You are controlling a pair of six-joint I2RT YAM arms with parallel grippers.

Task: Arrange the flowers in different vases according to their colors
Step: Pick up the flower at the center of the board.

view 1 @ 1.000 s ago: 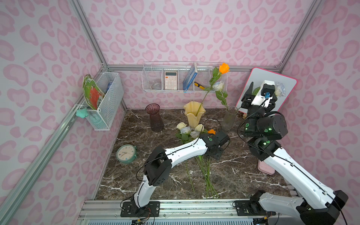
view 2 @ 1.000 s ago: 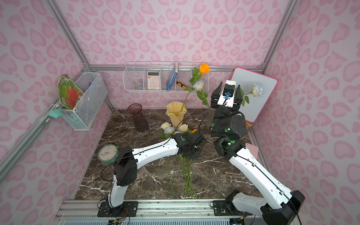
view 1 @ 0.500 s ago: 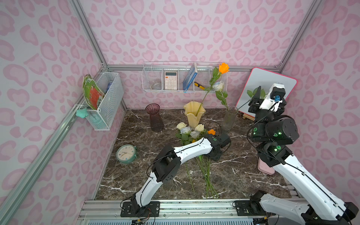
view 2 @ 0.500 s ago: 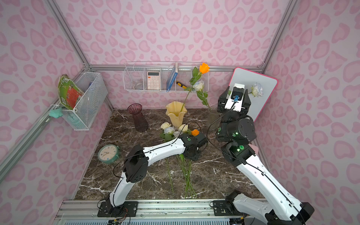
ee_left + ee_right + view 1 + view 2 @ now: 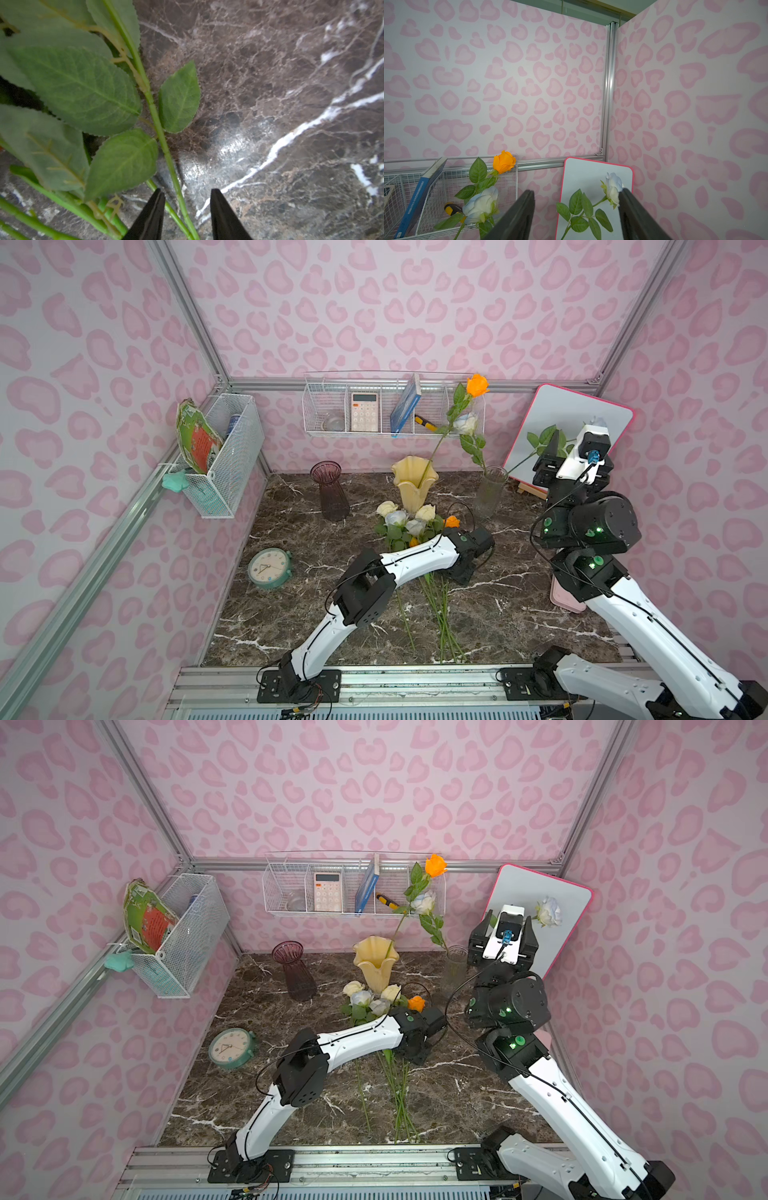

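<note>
An orange rose [image 5: 476, 385] stands in the cream-yellow vase [image 5: 413, 485]. The clear glass vase [image 5: 490, 491] holds a bluish white rose [image 5: 465, 423] and a second one [image 5: 548, 913] leaning right. The purple vase [image 5: 330, 491] is empty. Cream, bluish white and orange flowers [image 5: 409, 522] lie bunched on the marble. My left gripper [image 5: 186, 193] is low over their stems [image 5: 166, 149], open, with two stems between its fingers. My right gripper [image 5: 576, 191] is raised beside the clear vase, open wide. The leaning rose [image 5: 612, 187] shows beyond its jaws, untouched.
A pink-framed whiteboard [image 5: 569, 427] leans in the back right corner. A wire basket [image 5: 374, 410] with a calculator and book hangs on the back wall, another [image 5: 224, 456] on the left wall. A green clock [image 5: 270, 568] lies at left, a pink object [image 5: 563, 597] at right.
My right gripper has swung to the right, toward the whiteboard, staying open. My left arm's elbow has shifted right and its gripper has settled slightly lower over the stems.
</note>
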